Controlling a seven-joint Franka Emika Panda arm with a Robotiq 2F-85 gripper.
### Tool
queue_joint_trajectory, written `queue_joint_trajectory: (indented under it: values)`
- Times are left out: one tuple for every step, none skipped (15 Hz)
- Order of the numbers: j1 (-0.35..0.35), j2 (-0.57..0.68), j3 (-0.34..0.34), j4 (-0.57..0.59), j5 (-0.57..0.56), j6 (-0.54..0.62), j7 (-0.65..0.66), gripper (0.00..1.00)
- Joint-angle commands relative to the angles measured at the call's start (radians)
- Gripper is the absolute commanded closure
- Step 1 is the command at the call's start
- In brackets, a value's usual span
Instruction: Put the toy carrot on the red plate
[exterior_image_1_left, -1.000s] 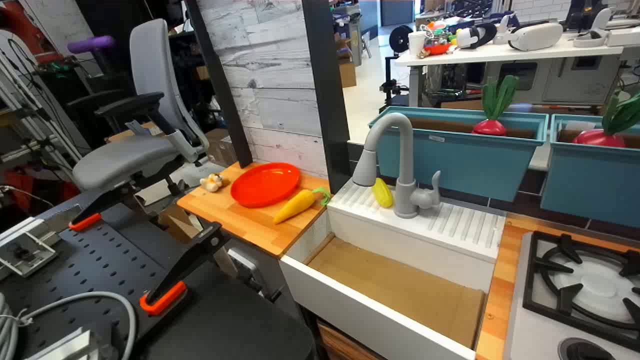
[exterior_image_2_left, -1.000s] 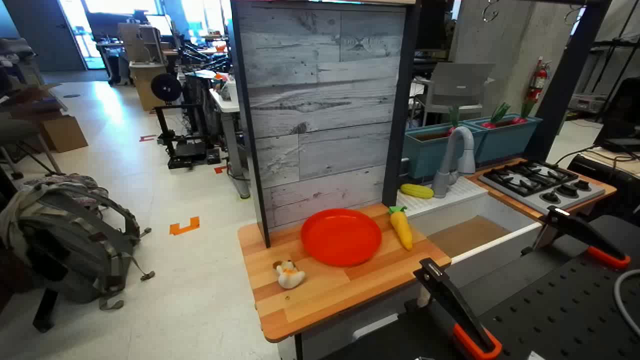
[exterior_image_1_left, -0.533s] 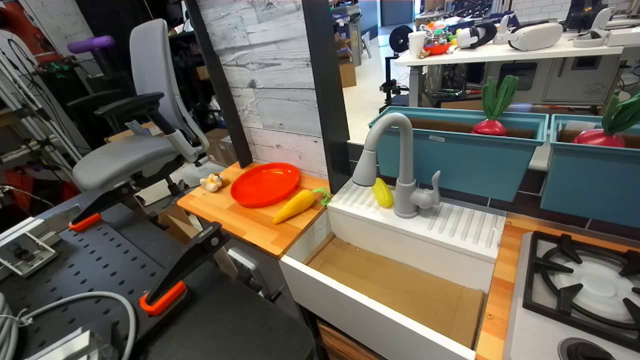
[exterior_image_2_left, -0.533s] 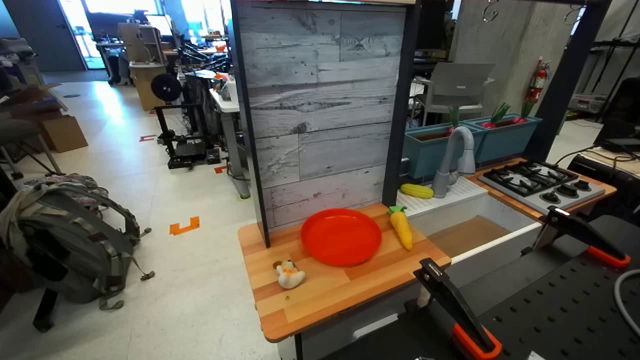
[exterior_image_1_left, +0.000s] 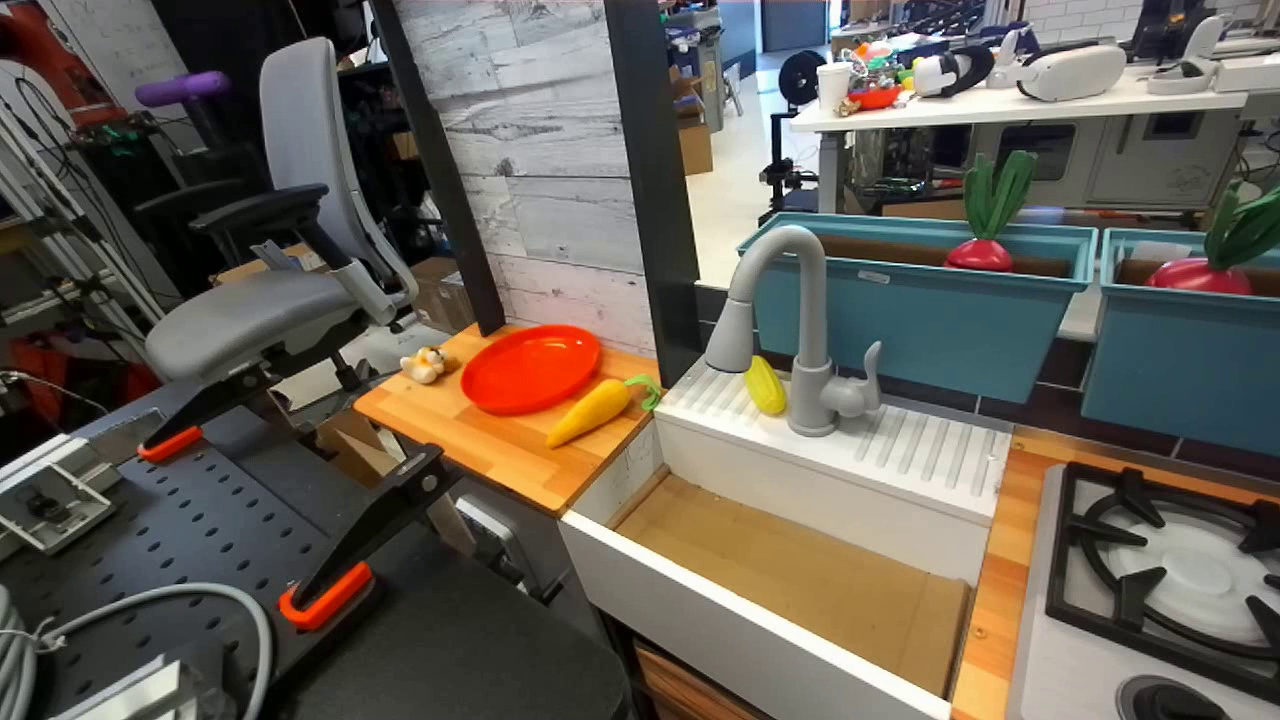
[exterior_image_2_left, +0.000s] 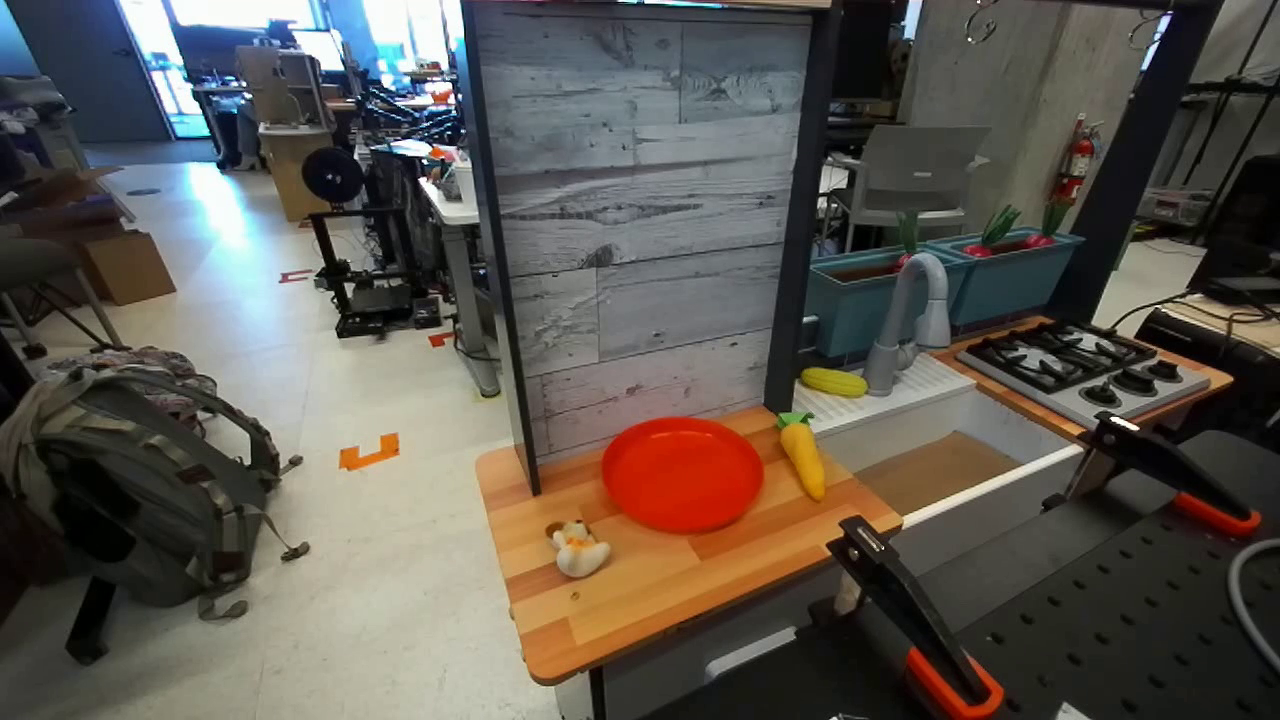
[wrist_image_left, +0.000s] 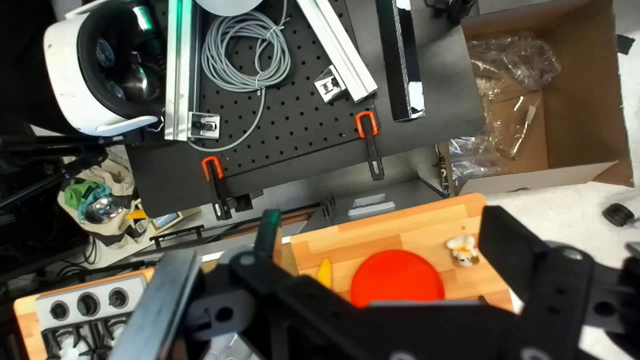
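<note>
The toy carrot is yellow-orange with a green top and lies on the wooden counter. It shows in both exterior views (exterior_image_1_left: 596, 410) (exterior_image_2_left: 803, 460), and its tip shows in the wrist view (wrist_image_left: 325, 272). The round red plate (exterior_image_1_left: 532, 370) lies flat beside it, also visible here (exterior_image_2_left: 683, 474), with nothing on it. In the wrist view my gripper's black arm hides the rest of the carrot and the lower edge of the plate (wrist_image_left: 397, 277). My gripper (wrist_image_left: 382, 220) is open, its fingers wide apart and empty, high above the counter. It is out of both exterior views.
A small white-and-orange toy (exterior_image_1_left: 424, 365) lies on the counter (exterior_image_2_left: 640, 600) beside the plate. A tall wood-patterned panel (exterior_image_2_left: 650, 200) stands behind the plate. A sink (exterior_image_1_left: 790, 580) with a grey faucet (exterior_image_1_left: 812, 320) adjoins. Black clamps (exterior_image_2_left: 905, 600) stick out near the counter's front.
</note>
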Motion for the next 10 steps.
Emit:
queue_joint_trajectory:
  values:
    - [0.000, 0.032, -0.043, -0.028, 0.008, 0.030, -0.007, 0.00]
    - [-0.004, 0.041, -0.053, -0.040, 0.009, 0.041, -0.004, 0.00]
    - [-0.009, 0.053, -0.062, -0.053, 0.008, 0.055, 0.000, 0.00]
    - [-0.012, 0.064, -0.071, -0.065, 0.006, 0.075, 0.003, 0.00]
    - [-0.014, 0.074, -0.076, -0.082, 0.001, 0.103, 0.013, 0.00]
    - [-0.016, 0.084, -0.082, -0.100, -0.004, 0.136, 0.023, 0.00]
    - [-0.018, 0.091, -0.085, -0.120, -0.012, 0.174, 0.038, 0.00]
    - [-0.021, 0.099, -0.085, -0.142, -0.025, 0.222, 0.061, 0.00]
    - [-0.023, 0.109, -0.085, -0.166, -0.041, 0.274, 0.085, 0.00]
    - [-0.024, 0.119, -0.087, -0.186, -0.051, 0.320, 0.104, 0.00]
